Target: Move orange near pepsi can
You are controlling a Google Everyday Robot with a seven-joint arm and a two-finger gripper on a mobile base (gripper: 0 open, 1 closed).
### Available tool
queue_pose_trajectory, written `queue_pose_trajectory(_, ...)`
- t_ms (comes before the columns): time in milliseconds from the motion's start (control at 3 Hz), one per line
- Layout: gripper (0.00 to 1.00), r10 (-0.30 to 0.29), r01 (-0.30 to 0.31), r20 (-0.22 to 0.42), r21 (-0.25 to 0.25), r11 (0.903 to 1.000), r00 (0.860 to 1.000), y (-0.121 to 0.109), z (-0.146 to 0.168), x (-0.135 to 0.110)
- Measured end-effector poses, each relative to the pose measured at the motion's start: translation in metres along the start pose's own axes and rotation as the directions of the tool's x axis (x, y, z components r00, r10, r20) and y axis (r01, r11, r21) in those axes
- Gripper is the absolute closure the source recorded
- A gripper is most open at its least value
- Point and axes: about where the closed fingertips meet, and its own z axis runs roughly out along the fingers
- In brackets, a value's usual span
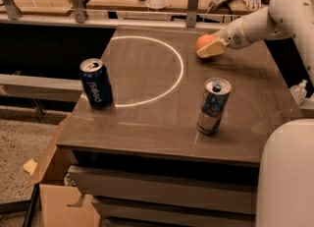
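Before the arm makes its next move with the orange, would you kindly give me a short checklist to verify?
1. Tool at the orange: ok, it is right against the fruit at the table's far right.
2. Secure hold on the orange: cannot tell.
3. Pepsi can upright: ok, it stands near the left edge.
4. Route to the pepsi can free: ok, bare top lies between them; the silver can stands nearer the front, off that line.
5. Orange near the pepsi can: not ok, they are at opposite sides.
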Motion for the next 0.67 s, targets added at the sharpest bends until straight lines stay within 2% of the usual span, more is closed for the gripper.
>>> queue_pose_trajectory(333,0.93,0.001,-0.001,0.000,-0.003,1.0000,1.000,0.001,0.003,0.000)
queue_pose_trajectory(667,1.00,-0.064,0.065,0.013,-0.039,0.9971,0.998,0.010,-0.010,-0.013)
